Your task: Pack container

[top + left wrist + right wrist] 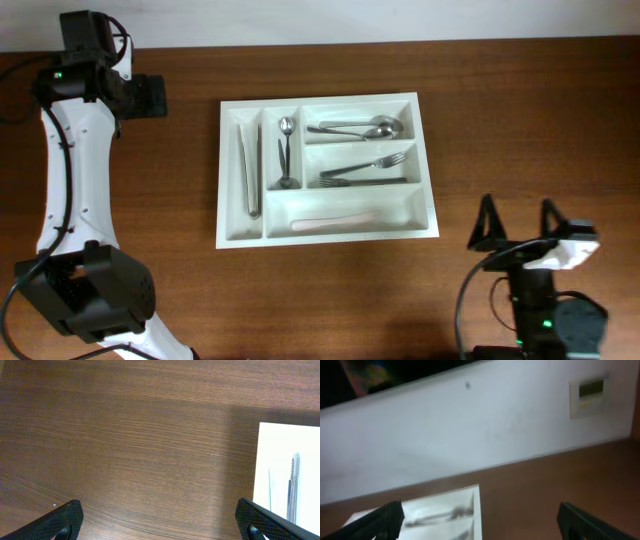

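Note:
The container [425,165] is a white cutlery tray in the middle of the wooden table. Its narrow left compartment holds metal tongs [249,170], the one beside it small spoons [286,150]. The right compartments hold spoons [360,128], forks [365,168] and a pale utensil [335,220]. My left gripper [150,97] is open and empty, at the far left of the tray; its wrist view shows the tray's edge [272,460] and the tongs [293,485]. My right gripper [520,225] is open and empty, near the front right of the tray, whose corner [475,505] shows blurred.
A white wall [470,435] with a small wall panel [590,392] rises behind the table in the right wrist view. Bare wood [140,445] lies under the left gripper.

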Action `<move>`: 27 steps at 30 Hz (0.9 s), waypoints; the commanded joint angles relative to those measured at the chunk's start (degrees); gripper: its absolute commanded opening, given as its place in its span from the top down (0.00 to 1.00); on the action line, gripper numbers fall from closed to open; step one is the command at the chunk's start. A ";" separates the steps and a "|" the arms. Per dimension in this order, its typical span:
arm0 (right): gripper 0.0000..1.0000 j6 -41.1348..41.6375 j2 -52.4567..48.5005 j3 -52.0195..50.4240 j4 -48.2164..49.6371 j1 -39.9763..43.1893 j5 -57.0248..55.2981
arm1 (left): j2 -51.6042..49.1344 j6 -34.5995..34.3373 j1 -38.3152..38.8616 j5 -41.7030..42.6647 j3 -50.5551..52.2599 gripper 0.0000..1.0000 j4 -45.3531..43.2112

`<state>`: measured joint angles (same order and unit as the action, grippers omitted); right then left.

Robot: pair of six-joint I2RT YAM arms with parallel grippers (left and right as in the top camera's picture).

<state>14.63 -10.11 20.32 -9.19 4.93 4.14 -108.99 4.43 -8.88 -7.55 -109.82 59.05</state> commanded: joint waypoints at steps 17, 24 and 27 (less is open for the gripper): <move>0.01 3.91 9.62 -18.91 2.60 -0.33 -3.04 | 0.02 -0.76 -0.17 -0.22 -0.48 0.01 -0.02; 0.01 3.87 9.92 -19.15 2.99 -0.37 -4.55 | 0.02 -0.76 -0.17 -0.24 -0.48 0.01 -0.02; 0.01 3.89 9.92 -19.15 2.99 -0.37 -4.85 | 0.02 -0.76 -0.17 -0.22 -0.48 0.01 -0.02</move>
<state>18.04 -0.89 1.80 -6.37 4.91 0.84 -108.97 4.43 -8.86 -7.57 -109.82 59.07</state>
